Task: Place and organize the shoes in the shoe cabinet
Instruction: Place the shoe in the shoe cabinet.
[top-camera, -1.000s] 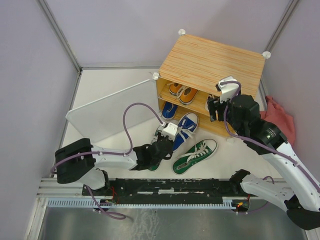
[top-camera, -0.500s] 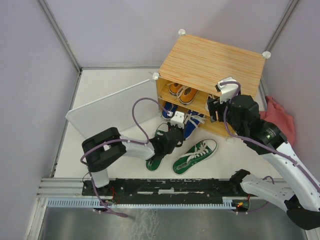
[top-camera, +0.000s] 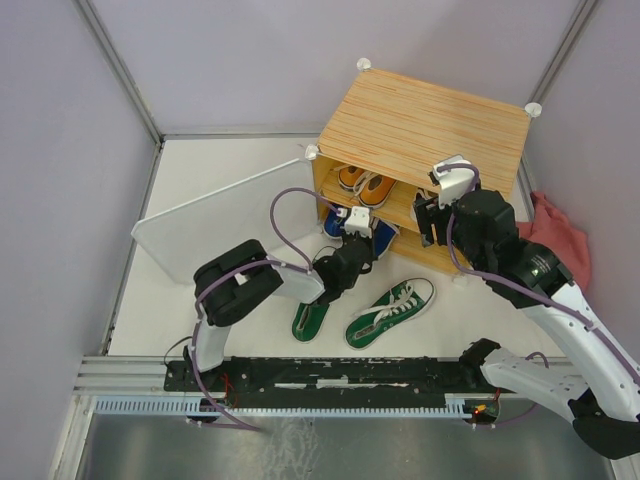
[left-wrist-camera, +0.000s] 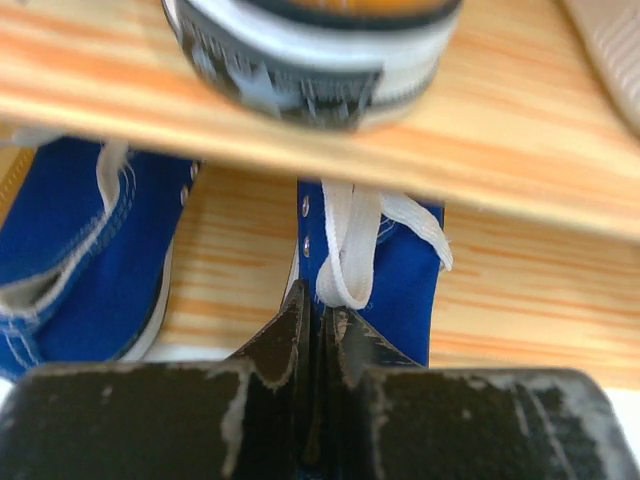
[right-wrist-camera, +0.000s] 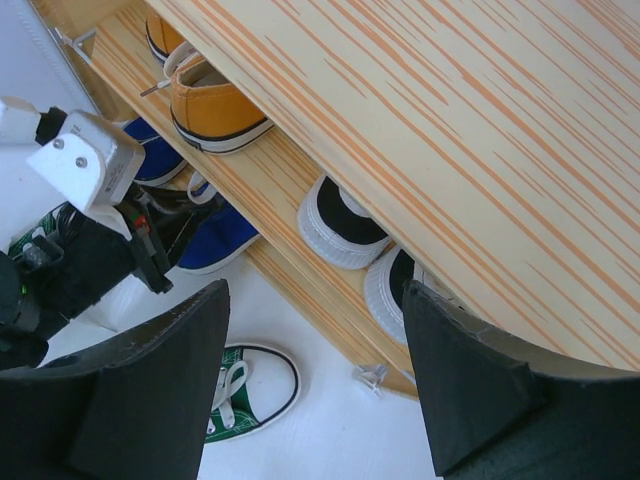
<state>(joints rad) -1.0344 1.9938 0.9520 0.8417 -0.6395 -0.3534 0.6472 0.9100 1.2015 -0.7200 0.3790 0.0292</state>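
L gripper is clenched on 1 blue shoe, set in shoe cabinet lower level beside 2nd blue shoe; R gripper is released by cabinet front.

shoe cabinet: far right on table | upper shelf: left pair, right pair | under shelf: one shoe, second shoe right of it | before cabinet: loose shoes
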